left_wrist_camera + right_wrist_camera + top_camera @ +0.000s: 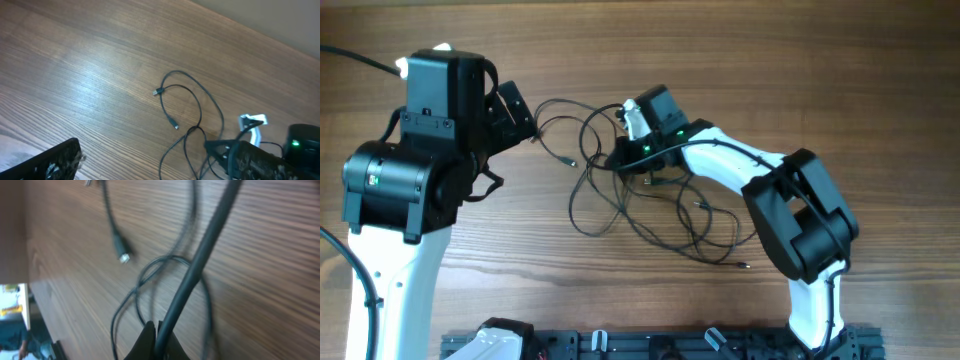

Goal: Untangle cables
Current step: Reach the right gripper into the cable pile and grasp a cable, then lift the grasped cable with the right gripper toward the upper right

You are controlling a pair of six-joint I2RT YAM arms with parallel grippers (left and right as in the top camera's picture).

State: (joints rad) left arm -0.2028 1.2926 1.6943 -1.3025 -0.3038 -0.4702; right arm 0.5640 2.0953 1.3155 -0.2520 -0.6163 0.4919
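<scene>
1. The table (840, 60) carries the whole job near its middle.
2. The cables (638, 205) lie there in overlapping loops, one plug end splayed leftward. Untangling looks barely begun.
3. The left gripper (523, 118) hovers beside the pile, jaws wide, holding nothing.
4. The right gripper (156, 330) is pinched shut on one strand of the cables.

A brown wood-grain tabletop (620, 40) fills every view, its grain running lengthwise, with a soft pale sheen of light across it in the left wrist view, where a plain light-coloured surface (295, 20) shows beyond its far edge.
</scene>
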